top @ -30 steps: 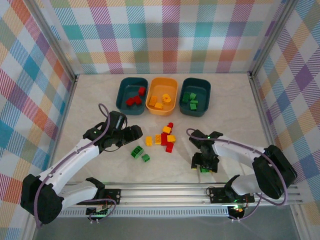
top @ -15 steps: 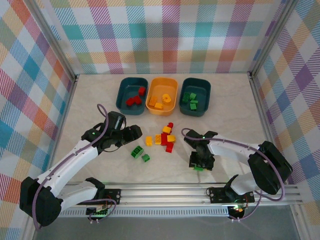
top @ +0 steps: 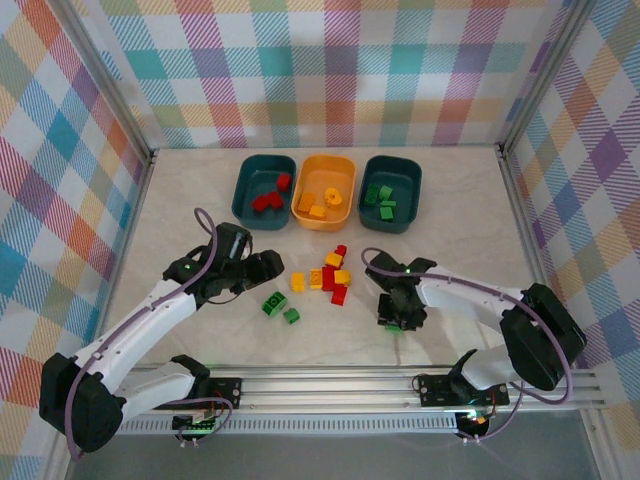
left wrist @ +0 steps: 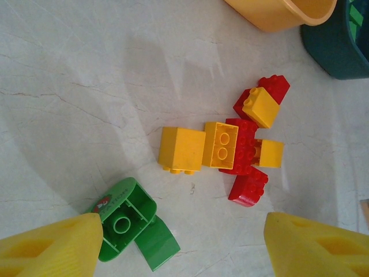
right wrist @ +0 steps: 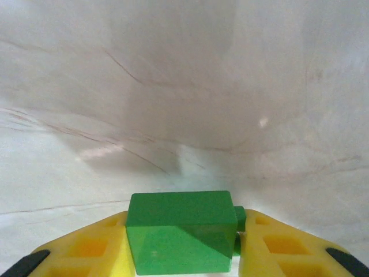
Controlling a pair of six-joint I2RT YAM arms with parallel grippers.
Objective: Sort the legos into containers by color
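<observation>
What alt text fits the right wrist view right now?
A green brick is clamped between the two yellow fingers of the right gripper, low in the frame. Beyond it stretches the pale, veined tabletop, with a soft shadow above the brick.

Worktop (top: 470, 250): pale marbled surface with faint grey veining. Enclosure walls (top: 330, 70): pastel plaid covering on three sides. Aluminium rail (top: 330, 385): fixed along the near edge.
</observation>
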